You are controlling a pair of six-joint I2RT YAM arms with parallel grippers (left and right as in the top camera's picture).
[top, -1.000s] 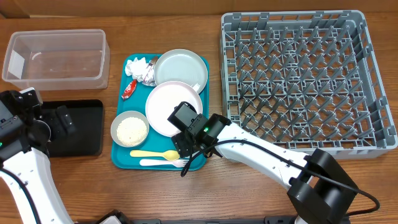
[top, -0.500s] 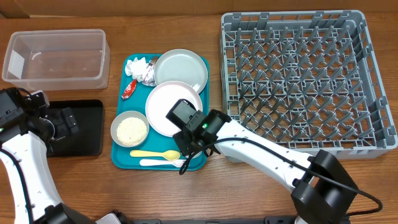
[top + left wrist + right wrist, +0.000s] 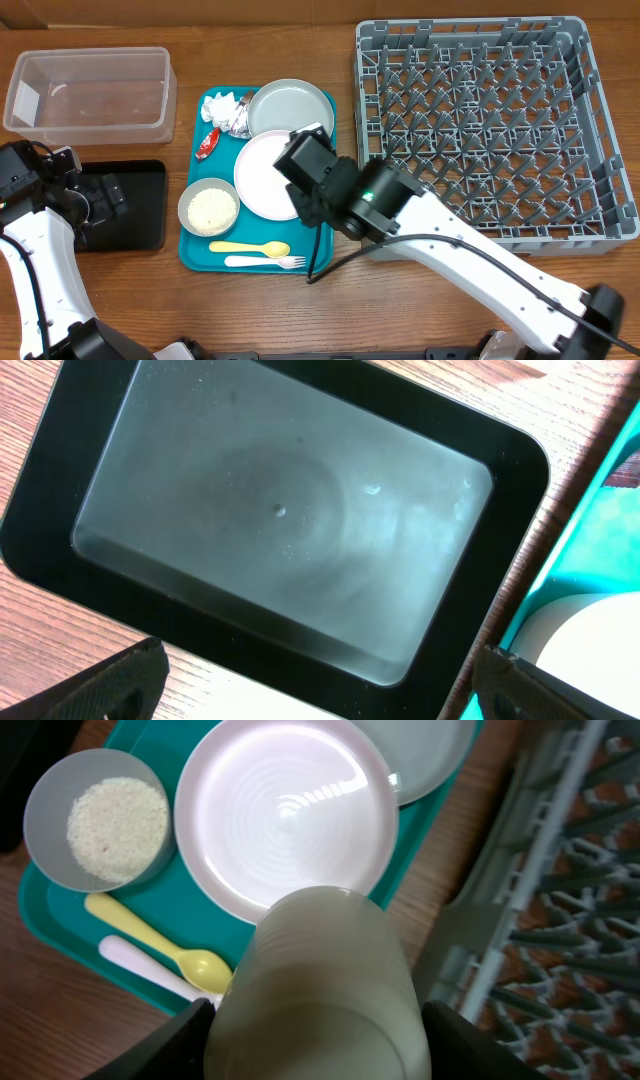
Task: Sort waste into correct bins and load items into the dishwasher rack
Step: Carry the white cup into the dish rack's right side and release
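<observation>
My right gripper (image 3: 316, 1042) is shut on the white cup (image 3: 320, 975) and holds it raised over the teal tray's (image 3: 190, 255) right side; in the overhead view the gripper (image 3: 316, 193) hides the cup. Below lie the pale pink plate (image 3: 285, 815), the grey plate (image 3: 290, 108), the grey bowl (image 3: 95, 820) of rice (image 3: 210, 208), the yellow spoon (image 3: 160, 948) and the white fork (image 3: 264, 262). The napkin (image 3: 222, 104), foil (image 3: 238, 121) and red packet (image 3: 207, 144) sit at the tray's back left. My left gripper (image 3: 320, 682) is open and empty over the black tray (image 3: 290, 530).
The grey rack (image 3: 490, 130) fills the right side, its near wall next to my right arm. The clear tub (image 3: 90, 90) stands at the back left, behind the black tray (image 3: 140, 205). Bare wood lies in front of the teal tray.
My right gripper has lifted from the tray's front edge with the cup and moved back and right. The fork and spoon now show uncovered. The left arm moved down a little.
</observation>
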